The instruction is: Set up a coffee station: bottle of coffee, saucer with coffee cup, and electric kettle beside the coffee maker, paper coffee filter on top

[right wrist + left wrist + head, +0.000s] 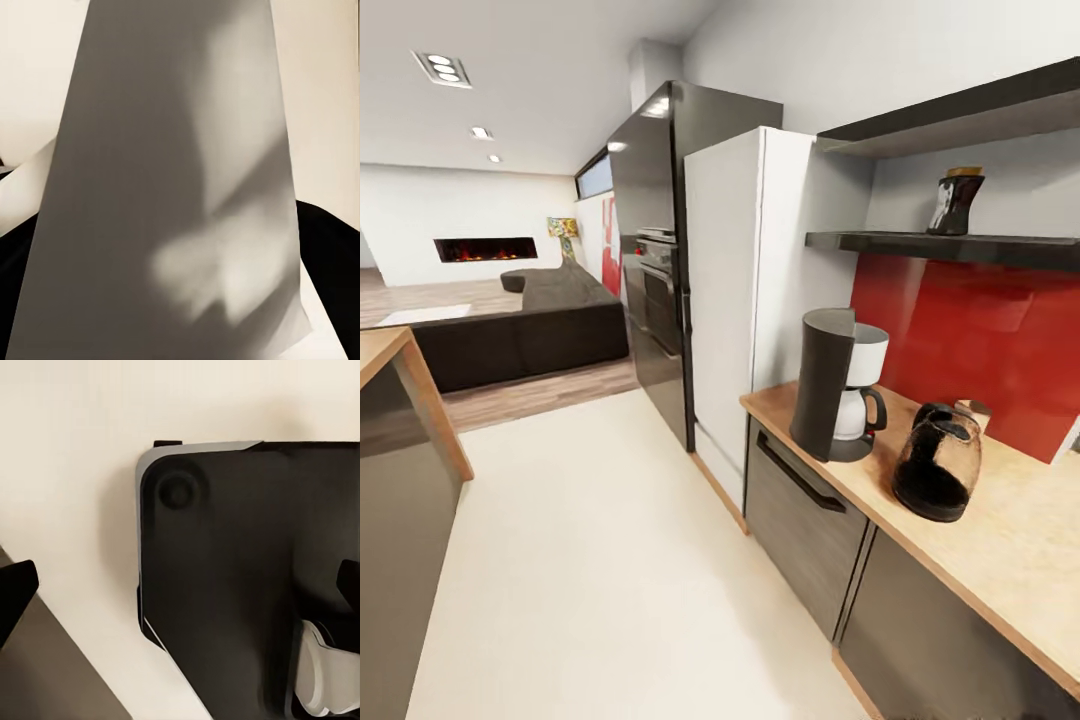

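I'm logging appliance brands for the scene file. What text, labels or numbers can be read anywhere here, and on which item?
None can be read.
Coffee maker: no marking shows.
Kettle: no marking shows.
Bottle on the shelf: pale patch, too blurred to read.
Far wall art: colours, no letters.
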You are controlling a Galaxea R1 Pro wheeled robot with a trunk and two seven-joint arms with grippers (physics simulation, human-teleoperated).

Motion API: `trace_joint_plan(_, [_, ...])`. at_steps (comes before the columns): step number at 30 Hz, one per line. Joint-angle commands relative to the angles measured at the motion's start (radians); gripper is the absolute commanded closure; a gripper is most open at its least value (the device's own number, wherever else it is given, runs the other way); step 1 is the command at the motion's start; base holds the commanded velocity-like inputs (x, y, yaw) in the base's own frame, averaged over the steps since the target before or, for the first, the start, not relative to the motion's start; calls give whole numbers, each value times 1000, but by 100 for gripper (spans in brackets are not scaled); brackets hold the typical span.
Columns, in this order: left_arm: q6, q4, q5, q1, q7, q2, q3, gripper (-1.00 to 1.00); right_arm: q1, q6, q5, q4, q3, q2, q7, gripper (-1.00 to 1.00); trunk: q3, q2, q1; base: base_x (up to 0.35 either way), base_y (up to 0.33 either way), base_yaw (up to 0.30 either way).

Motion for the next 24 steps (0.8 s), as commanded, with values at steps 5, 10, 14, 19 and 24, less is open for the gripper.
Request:
trace_joint_plan(5, [-1,-2,0,0,-1,0,0,-100,-1,6,2,-2,7,0,1,100,-2,-2,1,41,24,-300])
trace_joint_plan(10, [-1,-2,0,0,-1,0,1,-100,-1,6,2,-2,7,-1,1,100,-2,-2,1,3,2,-300])
trace_joint_plan(14, [-1,-2,0,0,-1,0,2,-100,-1,6,2,-2,7,-2,1,100,-2,-2,1,0,0,-300])
trace_joint_plan(19, [-1,-2,0,0,-2,0,2,-100,-1,6,2,-2,7,-2,1,100,-2,-2,1,0,1,-300])
trace_joint_plan(24, [-1,-2,0,0,-1,0,2,-100,-1,6,2,-2,7,-2,1,100,-2,-2,1,0,148,-300])
